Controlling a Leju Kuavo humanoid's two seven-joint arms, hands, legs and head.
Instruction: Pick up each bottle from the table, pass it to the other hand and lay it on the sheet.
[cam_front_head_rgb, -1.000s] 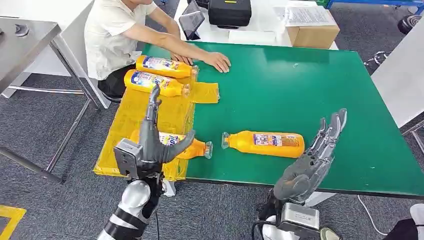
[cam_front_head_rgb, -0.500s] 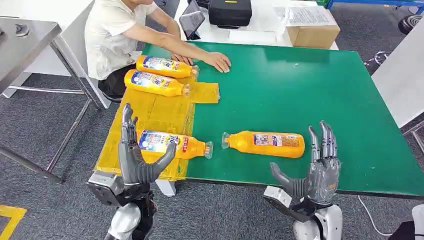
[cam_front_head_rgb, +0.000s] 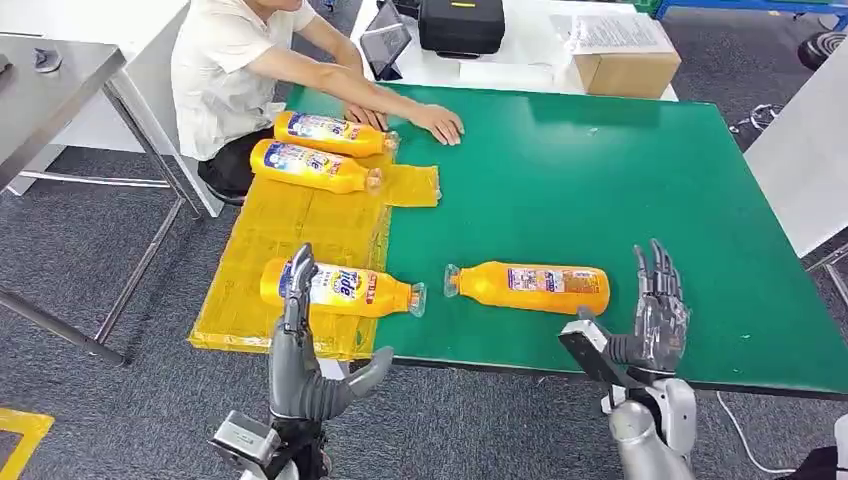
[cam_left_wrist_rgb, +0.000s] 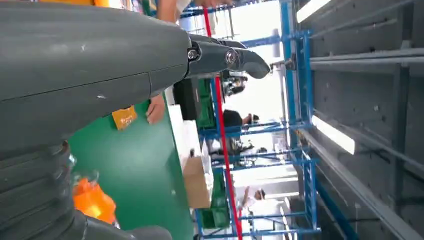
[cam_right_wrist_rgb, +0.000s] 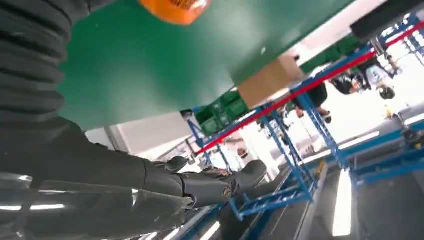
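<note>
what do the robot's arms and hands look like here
Each robot hand is dark grey metal with long, slim segmented fingers and a thicker thumb: the left robot hand and the right robot hand. A boxy silver-grey wrist block sits behind each. The forearms are rounded glossy silver, the left one with black bands. Up close, the wrist cover is grey and ribbed.

We record: grey carpet floor (cam_front_head_rgb: 90, 240); green-topped desk (cam_front_head_rgb: 600, 180); white table (cam_front_head_rgb: 520, 62) behind it, carrying a black case (cam_front_head_rgb: 460, 24), a tablet (cam_front_head_rgb: 384, 42), a cardboard box (cam_front_head_rgb: 626, 70) and papers (cam_front_head_rgb: 608, 30); grey metal table (cam_front_head_rgb: 50, 85) on the left. We also note blue steel racking (cam_left_wrist_rgb: 295, 150) and strip lights (cam_left_wrist_rgb: 332, 134) in the left wrist view.
</note>
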